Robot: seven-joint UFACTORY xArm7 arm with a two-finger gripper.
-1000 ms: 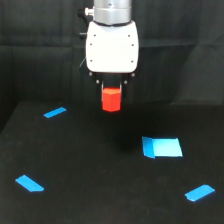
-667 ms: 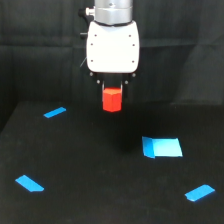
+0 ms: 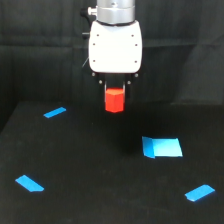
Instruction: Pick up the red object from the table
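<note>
Gripper (image 3: pixel 115 95) hangs under the white wrist housing (image 3: pixel 115 47), jaws closed on the red object (image 3: pixel 114 101); block sits directly below the fingers, upper part tucked between them, lower part showing, roughly upright; block appears clear of the table (image 3: pixel 100 175), though the gap is hard to judge from this angle; pick looks made, and the coming move is mainly to the exterior view's right. Outward: blue rectangle (image 3: pixel 162 147) lower toward the exterior view's right; three blue strips (image 3: pixel 54 112) (image 3: pixel 29 183) (image 3: pixel 199 192) scattered well apart.

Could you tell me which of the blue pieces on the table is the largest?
The blue rectangle toward the exterior view's right; the other three are narrow strips.
</note>
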